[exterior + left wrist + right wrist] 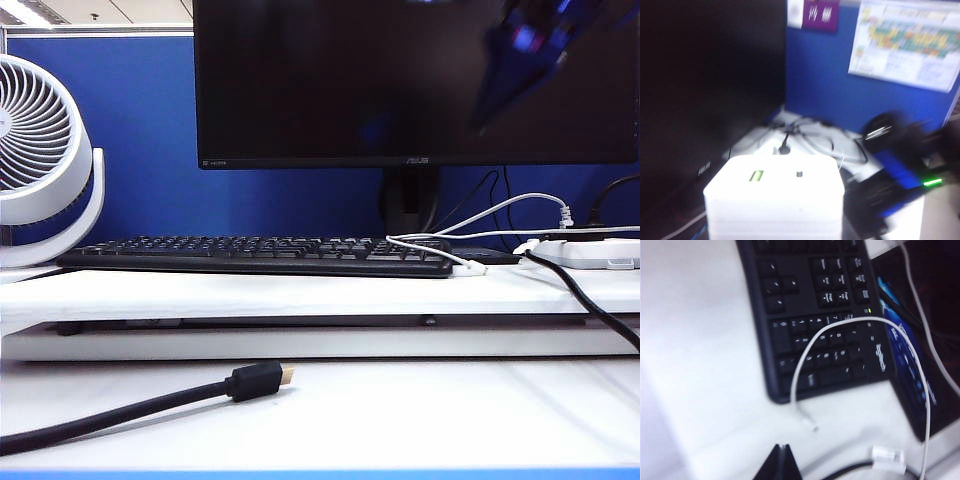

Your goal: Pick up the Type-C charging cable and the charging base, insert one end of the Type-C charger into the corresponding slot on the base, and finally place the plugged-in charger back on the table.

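On the left side, the left gripper is out of the exterior view. Its wrist view is filled low down by the small white rectangular plastic charging base (774, 200), slot face up, carried high above the desk. The fingers are hidden behind it, so the gripper probably has a medium-wide clasp on the block. Going right along the white table (400, 410), a round white desk fan (35, 130) stands at the edge and a thick black cable with a gold-tipped plug (255, 381) lies in front. A black keyboard (250, 255) sits on the raised white shelf board (250, 295) under the dark monitor (400, 80). The thin white Type-C charging cable (440, 256) loops over the keyboard's right end. Its small plug (810, 425) rests on the shelf, near a long white power strip (590, 252). The right gripper (781, 462) hangs over the shelf close to that plug, its jaws pressed together into a dark point, holding and touching nothing. The base seems to be in hand and picking up the cable is the current step. Next, the right jaws need to part, drop over the cord just behind the plug and pinch it so the tip stays free for the slot.
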